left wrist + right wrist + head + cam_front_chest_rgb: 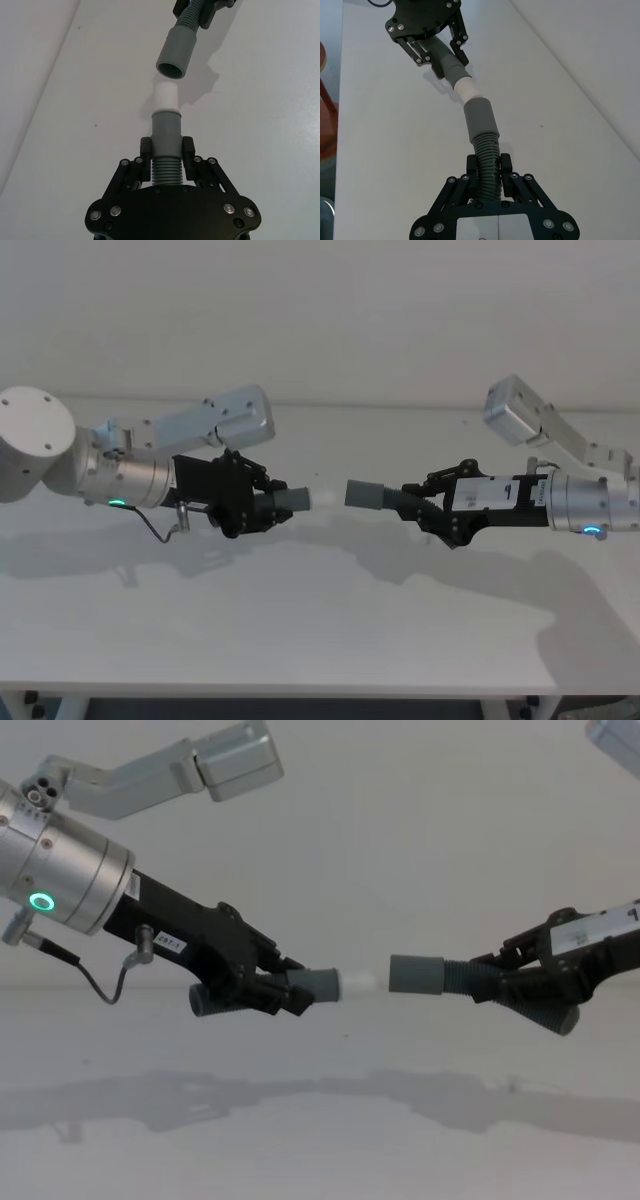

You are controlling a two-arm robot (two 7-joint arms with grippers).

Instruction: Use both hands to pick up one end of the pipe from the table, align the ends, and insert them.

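Note:
Both pipe pieces are held in the air above the table (300,630). My left gripper (270,502) (167,150) (290,990) is shut on the ribbed part of the piece with the white tip (322,498) (165,97) (358,984). Facing it, my right gripper (415,502) (487,165) (500,975) is shut on the ribbed part of the piece with the grey collared mouth (365,493) (480,117) (417,974). The two ends point at each other, roughly in line. A small gap separates them in the chest and left wrist views.
The white table runs to a front edge (300,688) near me and meets a plain white wall (350,320) behind. In the right wrist view a reddish-brown object (324,85) shows beyond the table's side edge.

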